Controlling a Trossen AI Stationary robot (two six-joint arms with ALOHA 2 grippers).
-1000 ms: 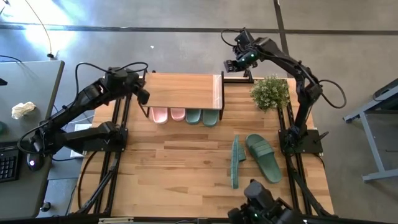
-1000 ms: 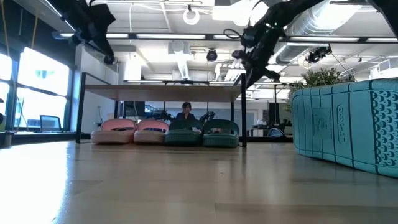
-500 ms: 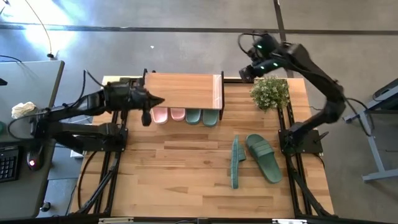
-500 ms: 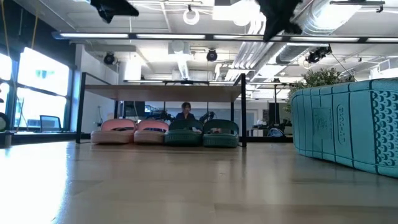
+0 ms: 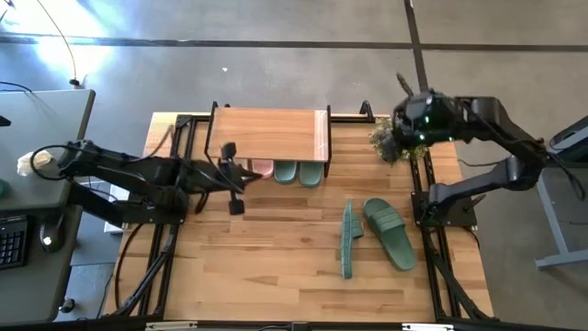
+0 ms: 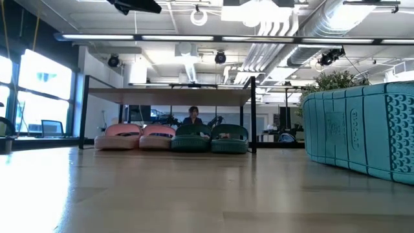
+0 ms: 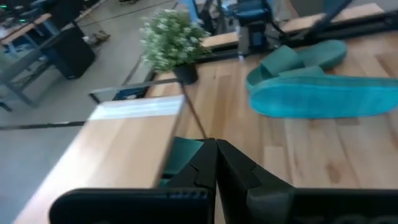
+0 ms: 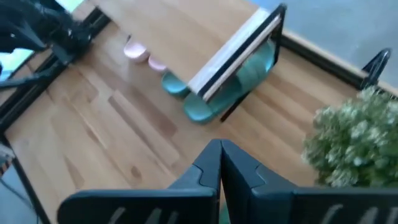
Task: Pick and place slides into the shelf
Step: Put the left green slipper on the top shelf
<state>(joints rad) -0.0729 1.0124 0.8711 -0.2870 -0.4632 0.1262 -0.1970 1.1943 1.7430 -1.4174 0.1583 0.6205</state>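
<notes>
The shelf (image 5: pixel 271 136) stands at the table's far side. Under it sit a light pink pair (image 6: pixel 139 136) and a dark green pair (image 6: pixel 208 138), side by side on their soles. Two more green slides lie toward the near right: one on its edge (image 5: pixel 348 239), one flat on its sole (image 5: pixel 390 232). My left gripper (image 5: pixel 246 179) is shut and hovers in front of the shelf's left half, pointing to the right. My right gripper (image 5: pixel 397 138) is shut and hangs above the potted plant, right of the shelf. Both are above the low view's frame.
A potted plant (image 5: pixel 398 136) stands right of the shelf, under my right gripper. The wooden table (image 5: pixel 276 276) has bare room on its near left. A grey desk (image 5: pixel 37 184) with a keyboard stands left of the table. A person (image 6: pixel 193 116) sits in the room behind.
My left gripper has swung from the shelf's far left corner toward the near edge and now reaches rightward in front of the shelf. My right gripper has moved from behind the shelf's far right corner to the right and nearer, over the plant. The slides have stayed put.
</notes>
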